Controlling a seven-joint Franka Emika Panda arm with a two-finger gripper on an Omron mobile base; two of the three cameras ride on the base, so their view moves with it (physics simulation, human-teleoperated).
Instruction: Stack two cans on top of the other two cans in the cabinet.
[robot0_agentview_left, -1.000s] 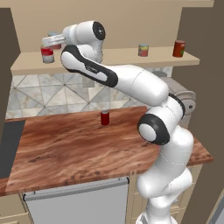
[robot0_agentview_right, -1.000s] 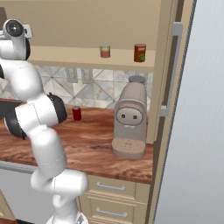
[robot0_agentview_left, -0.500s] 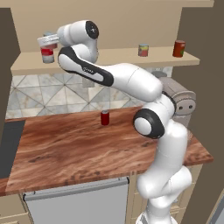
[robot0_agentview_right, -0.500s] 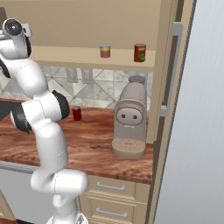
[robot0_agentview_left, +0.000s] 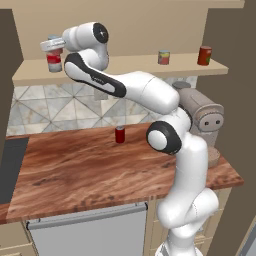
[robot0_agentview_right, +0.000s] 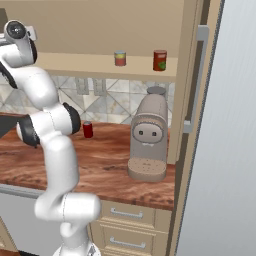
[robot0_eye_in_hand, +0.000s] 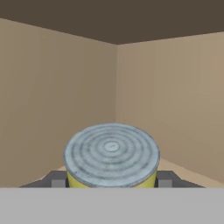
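Here gripper (robot0_eye_in_hand: 112, 181) clamps grey-lidded can (robot0_eye_in_hand: 111, 154) inside cabinet (robot0_eye_in_hand: 57, 96).

Your arm (robot0_agentview_left: 150, 92): glossy white rounded shells, fat tubular links. Dark grey-black bands at joints; you see one large black disc cap on elbow joint at about 5 o'clock from cabinet end, another round dark cap on wrist. Black strip runs along underside of forearm link. White bulbous pedestal segments lower down. Gripper (robot0_eye_in_hand: 112, 181): small dark grey blocky finger tips. No cables you can make out; small marking on the black forearm strip.
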